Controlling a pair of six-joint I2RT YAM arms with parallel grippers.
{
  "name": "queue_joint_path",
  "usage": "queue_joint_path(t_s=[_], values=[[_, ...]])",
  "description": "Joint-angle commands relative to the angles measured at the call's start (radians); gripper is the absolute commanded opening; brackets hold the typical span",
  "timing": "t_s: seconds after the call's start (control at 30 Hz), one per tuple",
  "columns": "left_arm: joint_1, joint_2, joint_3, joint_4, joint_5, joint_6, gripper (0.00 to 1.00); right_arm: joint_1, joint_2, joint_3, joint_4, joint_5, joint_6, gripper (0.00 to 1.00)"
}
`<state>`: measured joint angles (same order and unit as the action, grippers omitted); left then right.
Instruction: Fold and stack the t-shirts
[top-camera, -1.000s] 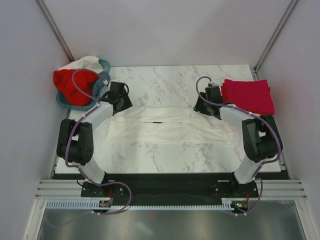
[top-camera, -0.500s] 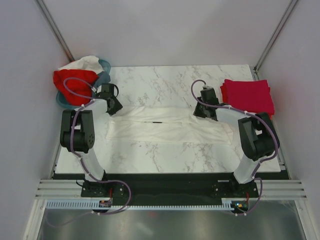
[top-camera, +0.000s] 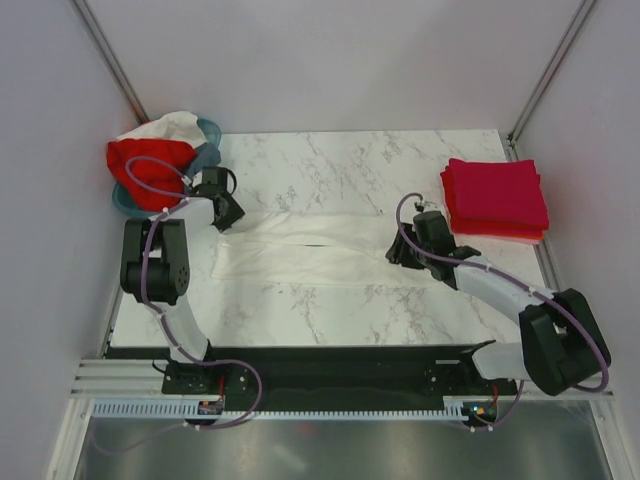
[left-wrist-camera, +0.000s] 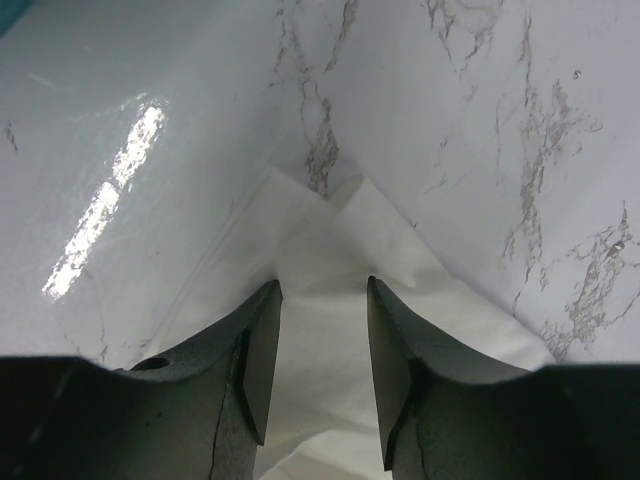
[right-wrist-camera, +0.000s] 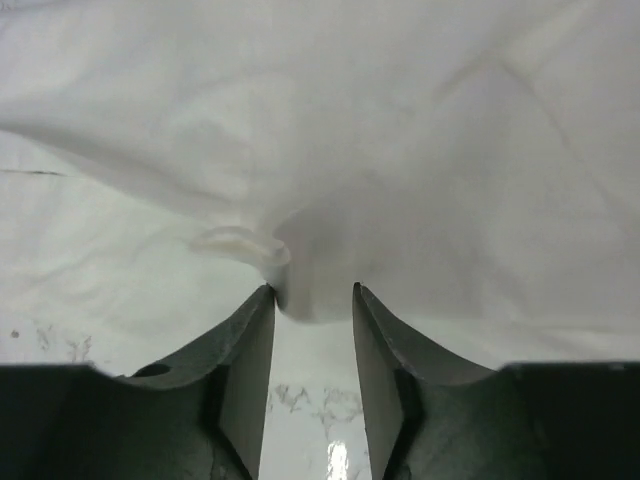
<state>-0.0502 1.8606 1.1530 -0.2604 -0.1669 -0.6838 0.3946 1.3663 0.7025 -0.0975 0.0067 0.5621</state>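
A large white t-shirt (top-camera: 310, 250) lies folded into a long strip across the table's middle. My left gripper (top-camera: 229, 214) rests on its far left corner. In the left wrist view the white cloth (left-wrist-camera: 320, 250) runs under and between the jaws of that gripper (left-wrist-camera: 323, 282), which stand apart. My right gripper (top-camera: 397, 252) is at the strip's right end. In the right wrist view its jaws (right-wrist-camera: 312, 290) are apart, with a rounded fold of the white cloth (right-wrist-camera: 310, 270) at the tips and bare table between the fingers. A stack of folded red t-shirts (top-camera: 495, 197) sits at the far right.
A teal basket (top-camera: 211, 129) at the far left corner holds a crumpled red shirt (top-camera: 148, 170) and a white one (top-camera: 170, 125). The marble table (top-camera: 330, 170) shows behind and in front of the strip. Metal frame posts stand at both back corners.
My right arm has swung down and stretched out low, and its gripper has moved nearer. The white strip's visible right end is now shorter. My left gripper settled on the left corner, then stayed.
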Motion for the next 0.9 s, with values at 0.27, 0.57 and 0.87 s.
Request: queue_joint_path(t_s=[0.27, 0.57, 0.87], values=[[-0.12, -0.21, 0.039, -0.042, -0.134, 0.119, 0.58, -0.003, -0.213, 0.063, -0.137, 0.221, -0.014, 0.68], [-0.382, -0.311, 0.091, -0.068, -0.082, 0.178, 0.59, -0.06, 0.065, 0.261, -0.146, 0.256, -0.002, 0.6], [-0.559, -0.213, 0.04, 0.197, 0.257, 0.25, 0.64, -0.094, 0.261, 0.341, -0.15, 0.246, -0.036, 0.59]])
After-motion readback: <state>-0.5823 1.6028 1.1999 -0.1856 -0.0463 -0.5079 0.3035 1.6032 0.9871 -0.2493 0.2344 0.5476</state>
